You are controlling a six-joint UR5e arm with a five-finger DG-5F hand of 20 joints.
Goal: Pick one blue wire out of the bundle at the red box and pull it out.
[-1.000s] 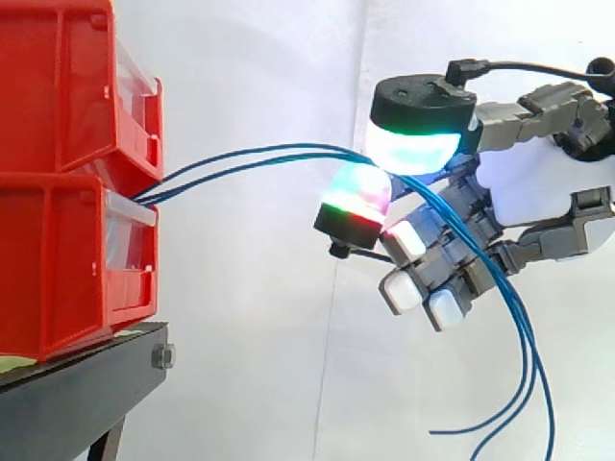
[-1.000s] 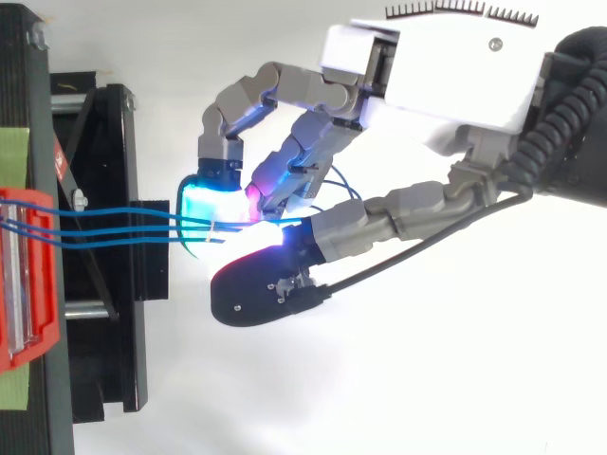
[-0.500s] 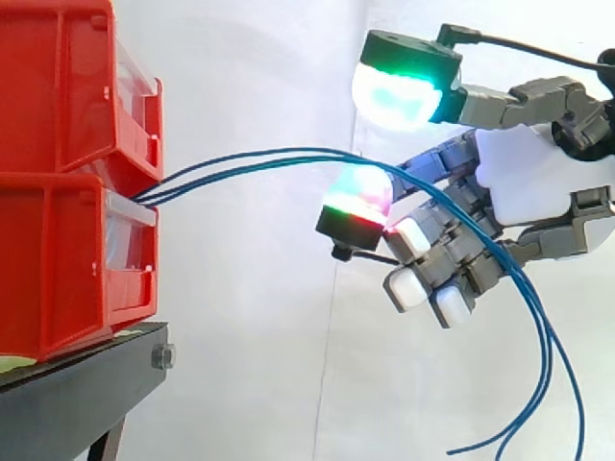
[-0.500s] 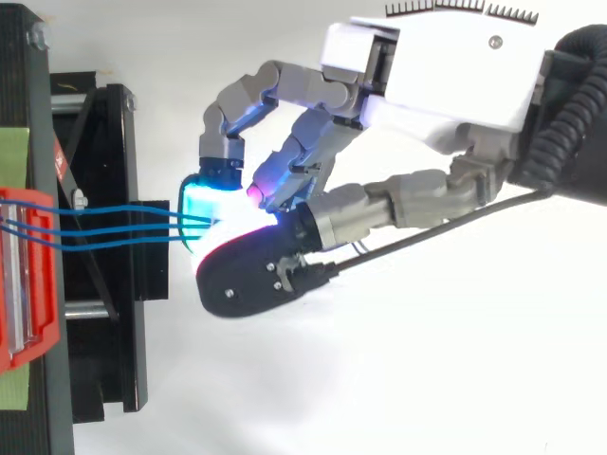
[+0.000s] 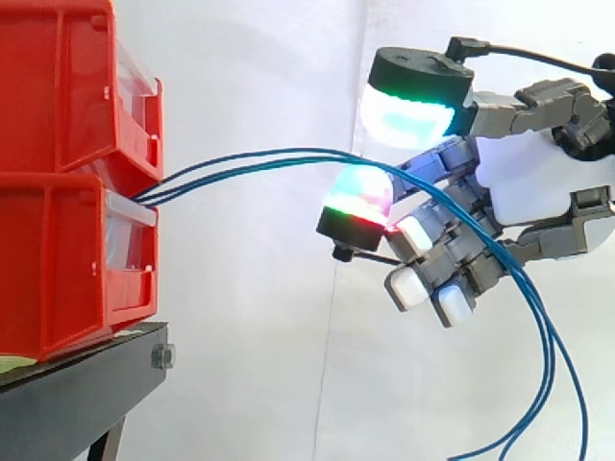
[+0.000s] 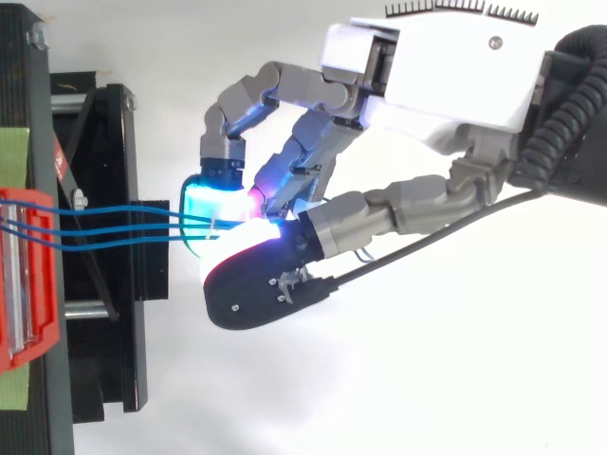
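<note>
Blue wires [image 5: 250, 161]: out of the lower red box [image 5: 58, 269] front, arching right to the hand [image 5: 538, 182], then hanging down in front of it.
Fingers [image 5: 357, 197]: parted, gripping nothing.
Wires against fingers: draped over the lower glowing pad; thumb pad [image 5: 408, 106] just above, apart from them.
</note>
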